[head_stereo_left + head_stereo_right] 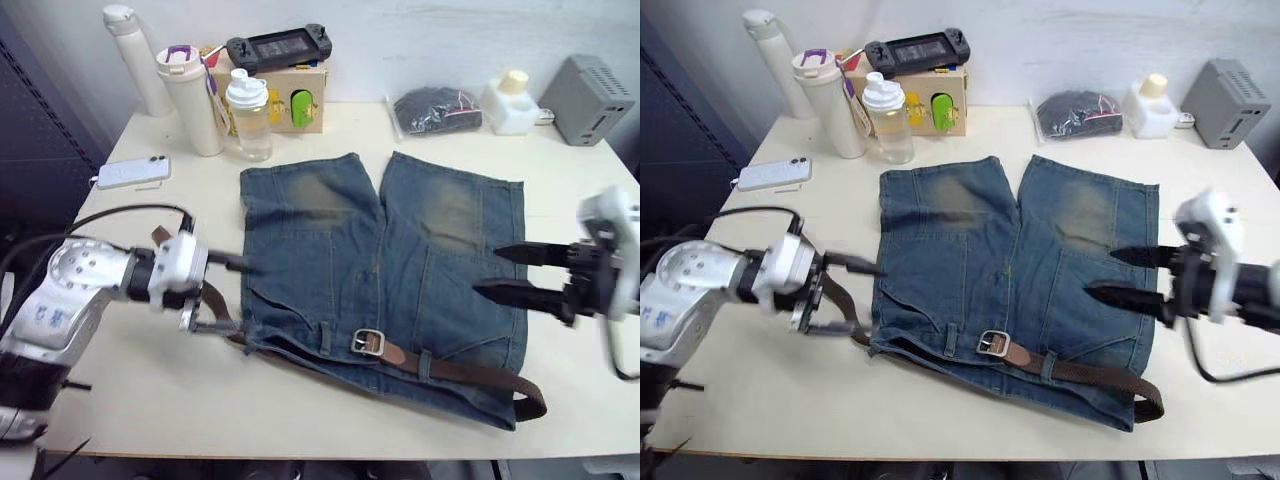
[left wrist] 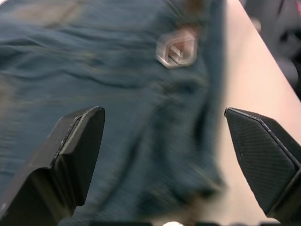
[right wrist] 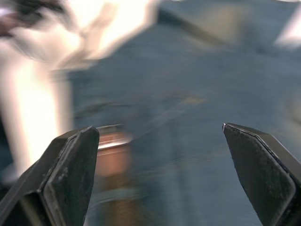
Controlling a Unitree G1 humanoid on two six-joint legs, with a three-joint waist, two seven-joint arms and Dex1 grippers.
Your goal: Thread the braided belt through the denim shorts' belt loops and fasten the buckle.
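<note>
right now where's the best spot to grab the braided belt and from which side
Judging by its pose, grip the braided belt at the loop bulging past the denim shorts at their right corner. It lies free on the table there, so the open right hand could come from the right.

Soft, even light falls on the pale bench, bright without harsh glare, and shadows lie faint and short under the denim shorts. In the head views the right gripper is smeared by motion blur. Both wrist views are heavily blurred beyond the sharp black fingers: the buckle past them is a soft smear, and pale washed-out patches glow beyond the right arm's fingers.
</note>
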